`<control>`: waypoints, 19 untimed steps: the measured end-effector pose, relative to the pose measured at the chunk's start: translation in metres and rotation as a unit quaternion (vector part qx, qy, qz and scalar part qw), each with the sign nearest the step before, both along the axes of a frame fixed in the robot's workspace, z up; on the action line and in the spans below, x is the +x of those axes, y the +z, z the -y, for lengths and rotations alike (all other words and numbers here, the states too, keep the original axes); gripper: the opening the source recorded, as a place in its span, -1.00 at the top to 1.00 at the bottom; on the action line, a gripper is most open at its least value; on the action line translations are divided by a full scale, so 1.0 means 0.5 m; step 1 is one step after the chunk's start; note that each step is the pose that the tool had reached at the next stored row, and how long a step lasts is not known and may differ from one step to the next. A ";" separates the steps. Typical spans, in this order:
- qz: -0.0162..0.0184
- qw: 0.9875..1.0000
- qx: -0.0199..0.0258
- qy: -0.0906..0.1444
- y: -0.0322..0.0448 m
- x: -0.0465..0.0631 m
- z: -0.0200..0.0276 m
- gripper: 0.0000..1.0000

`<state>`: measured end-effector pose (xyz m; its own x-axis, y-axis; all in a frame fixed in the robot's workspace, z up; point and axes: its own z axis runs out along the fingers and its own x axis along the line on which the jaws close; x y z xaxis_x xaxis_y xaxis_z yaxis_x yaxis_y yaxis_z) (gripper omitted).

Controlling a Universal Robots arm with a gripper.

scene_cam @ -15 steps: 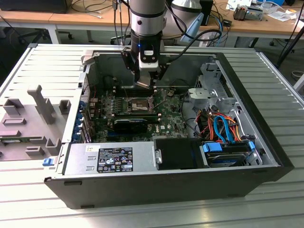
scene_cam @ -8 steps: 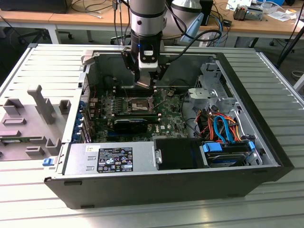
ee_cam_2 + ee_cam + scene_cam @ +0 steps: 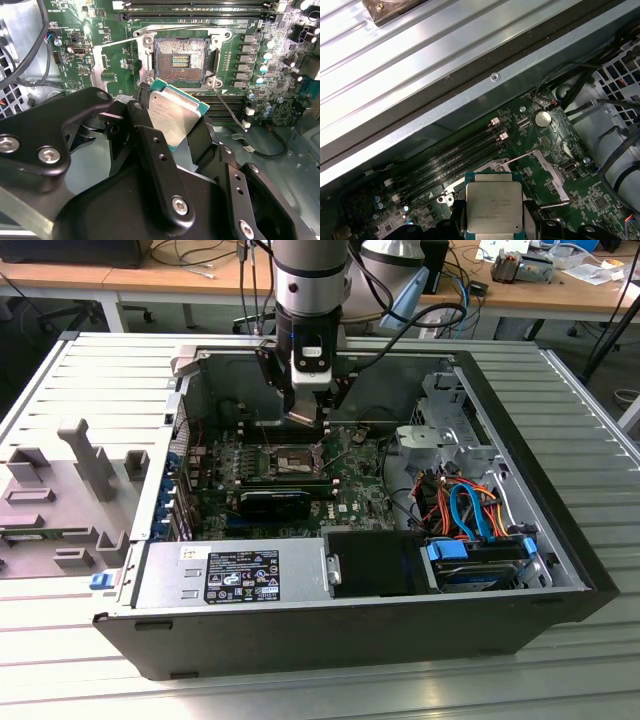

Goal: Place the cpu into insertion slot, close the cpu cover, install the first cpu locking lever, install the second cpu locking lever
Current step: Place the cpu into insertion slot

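You get no print you can read, a black-and-white sticker (image 3: 243, 577) on the power supply (image 3: 165, 575) too small to make out, faint engraved lines on the cpu (image 3: 493, 209) lid, tiny white markings on the motherboard (image 3: 75, 22) not legible.

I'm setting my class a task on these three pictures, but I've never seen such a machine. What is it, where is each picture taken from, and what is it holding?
It is one robot arm reaching down into an open computer case on a slatted metal table. The exterior view looks on from outside; both wrist views come from cameras on the arm. Its end effector grips a square silvery chip, held near the bare socket, whose metal cover is swung open.
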<state>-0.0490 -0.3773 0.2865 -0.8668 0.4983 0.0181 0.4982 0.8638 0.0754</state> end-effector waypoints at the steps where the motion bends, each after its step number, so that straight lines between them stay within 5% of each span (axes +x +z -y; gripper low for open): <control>1: 0.000 1.000 0.000 0.000 0.000 0.000 0.0000 -0.08; 19: 0.000 1.000 0.000 -0.011 -0.001 0.000 0.0000 -0.08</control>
